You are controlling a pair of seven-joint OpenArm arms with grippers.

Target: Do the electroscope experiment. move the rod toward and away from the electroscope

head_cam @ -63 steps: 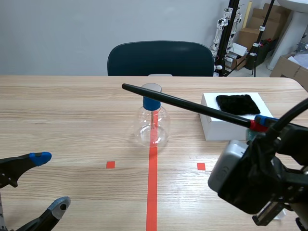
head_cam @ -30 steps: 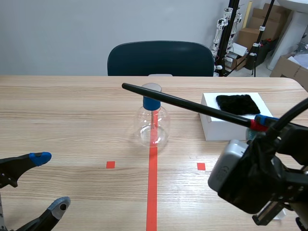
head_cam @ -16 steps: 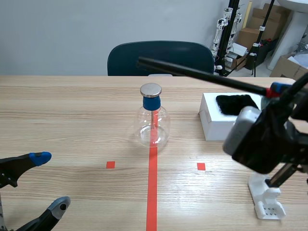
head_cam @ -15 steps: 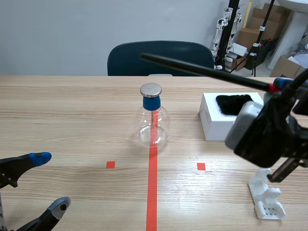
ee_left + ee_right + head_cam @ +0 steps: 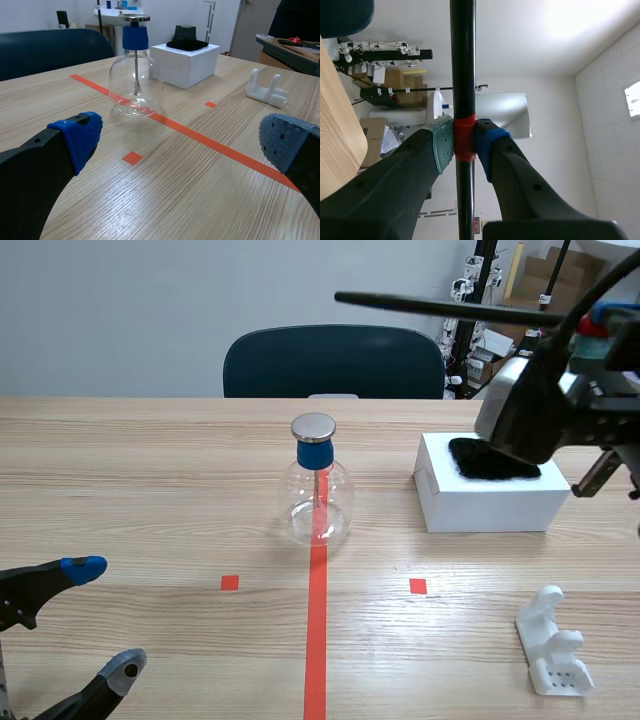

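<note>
You've got the electroscope [image 5: 318, 490] mid-table on the tape line [image 5: 315, 640], box [image 5: 490, 508] to its right, cloth [image 5: 490, 460] on the box, holder [image 5: 553, 645] near-right. Rod [image 5: 430, 307] sits high over the table's right side in your right gripper [image 5: 464, 144]; left gripper [image 5: 105, 618] low, near-left.

Bright, even light; soft shadows

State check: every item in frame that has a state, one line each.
electroscope: upright on the red tape line, stopper and disc on, untouched.
rod: held high, about level, clear of the electroscope.
right pincer: shut on the rod's red band.
left pincer: open, low over the table.
black cloth: lying on the white box.
white stand: lying on the table, empty.
</note>
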